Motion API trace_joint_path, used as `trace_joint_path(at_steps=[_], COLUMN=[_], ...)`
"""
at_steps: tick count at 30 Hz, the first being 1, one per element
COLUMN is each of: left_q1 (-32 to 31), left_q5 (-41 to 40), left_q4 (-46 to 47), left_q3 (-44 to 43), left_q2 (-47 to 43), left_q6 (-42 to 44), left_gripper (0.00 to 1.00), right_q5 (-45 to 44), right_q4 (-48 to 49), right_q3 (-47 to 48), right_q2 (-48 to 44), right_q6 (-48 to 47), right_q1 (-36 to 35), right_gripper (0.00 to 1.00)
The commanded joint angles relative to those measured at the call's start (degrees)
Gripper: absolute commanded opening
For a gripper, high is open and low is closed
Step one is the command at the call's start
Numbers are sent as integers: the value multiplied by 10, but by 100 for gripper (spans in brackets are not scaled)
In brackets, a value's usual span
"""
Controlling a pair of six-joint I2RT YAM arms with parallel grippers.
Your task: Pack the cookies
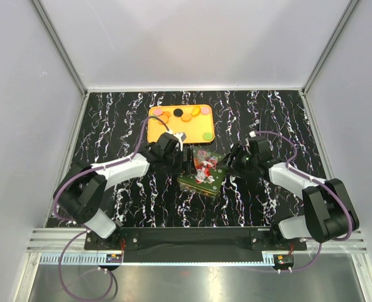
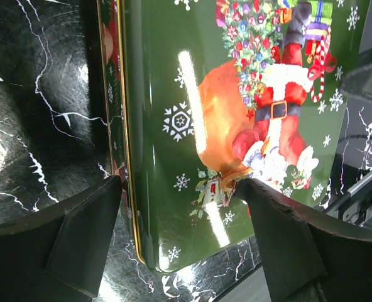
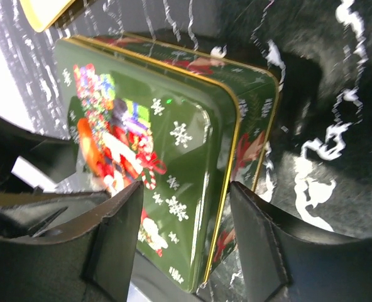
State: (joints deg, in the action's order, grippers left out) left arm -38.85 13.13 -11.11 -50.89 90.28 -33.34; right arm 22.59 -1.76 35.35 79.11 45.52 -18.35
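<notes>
The cookies (image 1: 187, 116) are small flat discs, mostly orange with a black, two pink and a green one, lying on an orange tray (image 1: 173, 133) at the back. In front of it sits a closed green Christmas tin (image 1: 202, 171) with a Santa picture on the lid. My left gripper (image 1: 185, 157) is at the tin's left side. In the left wrist view it (image 2: 180, 185) stands open, one finger over the table and the other over the tin (image 2: 173, 94) lid. My right gripper (image 1: 231, 160) stands open, straddling the right edge of the tin (image 3: 192, 126) in the right wrist view (image 3: 186, 189).
The table (image 1: 110, 126) is black marble with white veins. White walls with metal posts close it in on three sides. The arms' bases sit on a rail at the near edge. A corner of the tray (image 3: 44, 12) shows in the right wrist view.
</notes>
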Motion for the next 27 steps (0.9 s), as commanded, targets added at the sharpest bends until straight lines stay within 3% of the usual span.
trace_joint_path(at_steps=[1,10,27], left_q1=[-5,-9,-59], left_q5=[-39,-59,-100], left_q4=[-8,-17,-22], left_q3=[-13,-11,-18], left_q2=[11,4,-5], left_q6=[6,8,-6], left_gripper=[85,86,87], right_q5=[82,142,235], right_q4=[46,50,247], right_q3=[-2,-3,-40], right_q2=[-34,-27,43], right_q6=[32,47,176], right_q1=[-2,-3,7], right_gripper=[65,70,72])
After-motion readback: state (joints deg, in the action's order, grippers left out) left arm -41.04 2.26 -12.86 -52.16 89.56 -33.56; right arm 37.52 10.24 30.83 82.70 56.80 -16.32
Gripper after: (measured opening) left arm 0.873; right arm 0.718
